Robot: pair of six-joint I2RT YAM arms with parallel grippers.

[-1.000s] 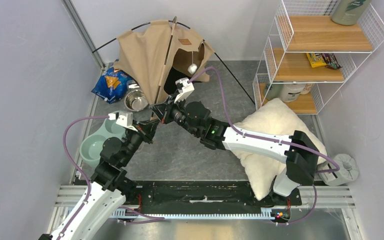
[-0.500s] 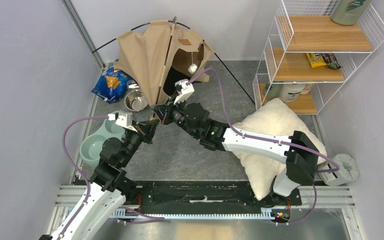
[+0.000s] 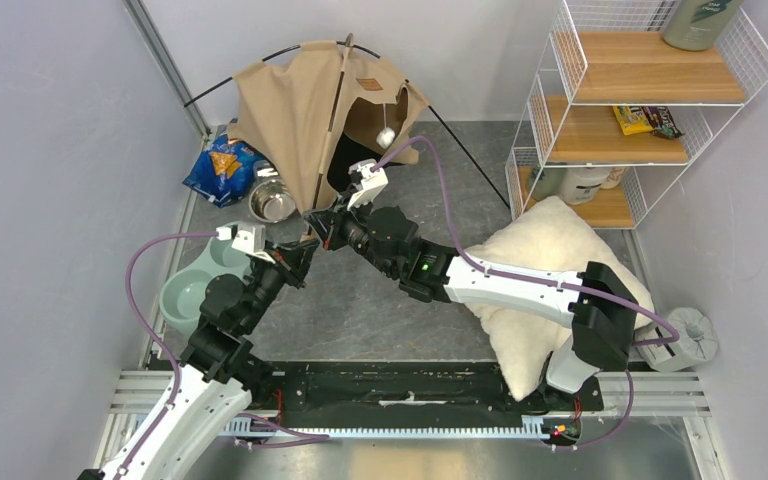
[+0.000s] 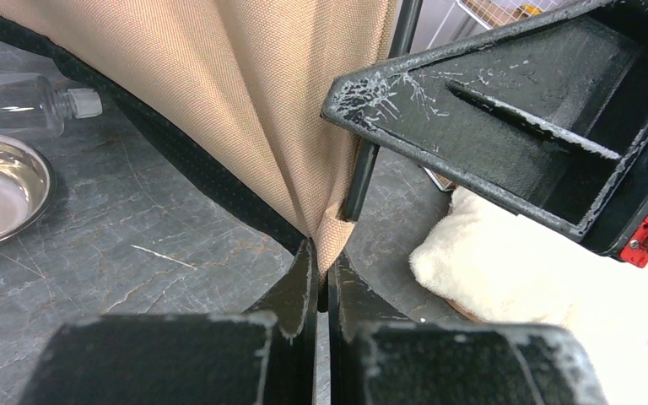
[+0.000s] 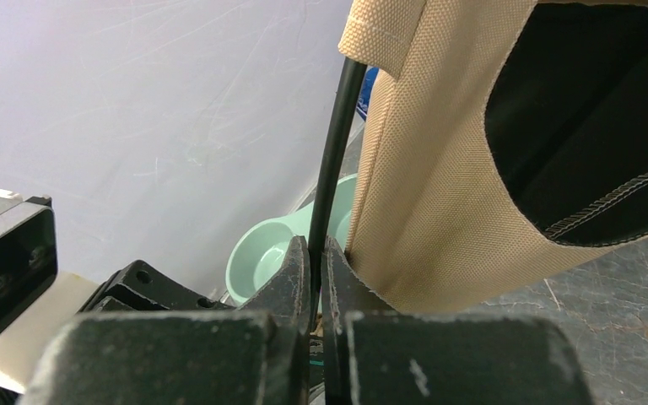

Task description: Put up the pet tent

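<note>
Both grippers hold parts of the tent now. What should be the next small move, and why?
Probably the right gripper should ease the black pole it pinches toward the fabric corner of the pet tent that the left gripper pinches. The pole runs just beside that corner, and I cannot see its end seated in it.

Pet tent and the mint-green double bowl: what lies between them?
A steel bowl sits between the pet tent and the mint-green double bowl, with a blue snack bag beside it; the top view shows this.
</note>
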